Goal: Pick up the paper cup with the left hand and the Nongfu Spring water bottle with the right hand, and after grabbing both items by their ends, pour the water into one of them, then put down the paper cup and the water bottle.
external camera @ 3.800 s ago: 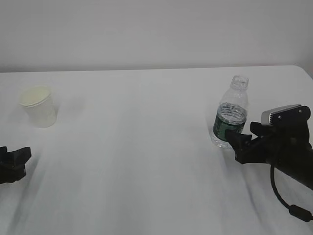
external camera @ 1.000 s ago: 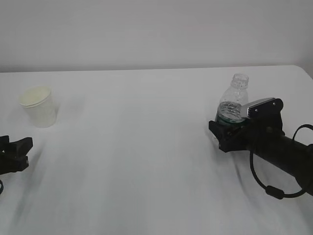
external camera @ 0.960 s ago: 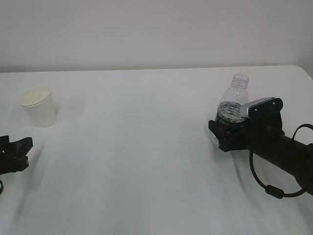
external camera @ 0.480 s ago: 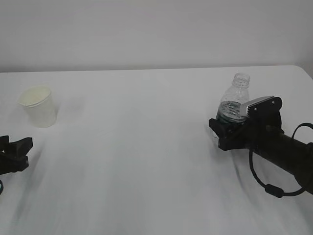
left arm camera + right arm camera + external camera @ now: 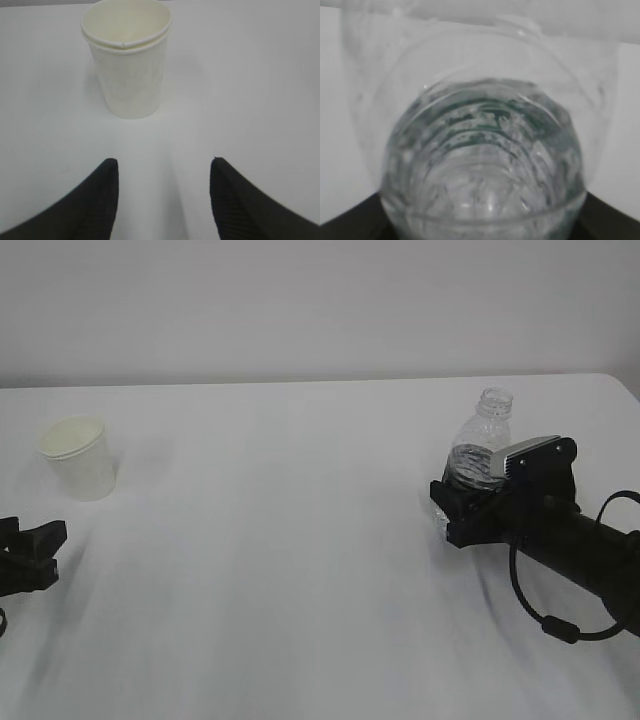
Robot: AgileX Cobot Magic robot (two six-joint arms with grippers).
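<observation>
1. Right hand (image 5: 462, 508): jaws set around the lower body of the Nongfu Spring water bottle (image 5: 475, 462), which stands upright near the right edge of the table (image 5: 300, 540); contact probably made, though the wrist view is filled by the bottle and shows only dark jaw corners, so a firm pinch cannot be confirmed
2. Left hand (image 5: 162, 192): jaws spread and empty, both fingertips (image 5: 107, 172) low on the table, pointed at the paper cup (image 5: 127, 60) but short of it
3. Paper cup upright at the far left, open mouth up, well apart from the bottle
4. To finish the grasp well: squeeze gently, since thin ribbed plastic dents and an uncapped neck spills; lift straight up, no tilt
5. For the cup: advance level, centre on the lower wall, close softly to avoid crushing
6. Nothing else between cup and bottle; right arm cable (image 5: 545, 615) loops low beside the arm, worth keeping off the table
</observation>
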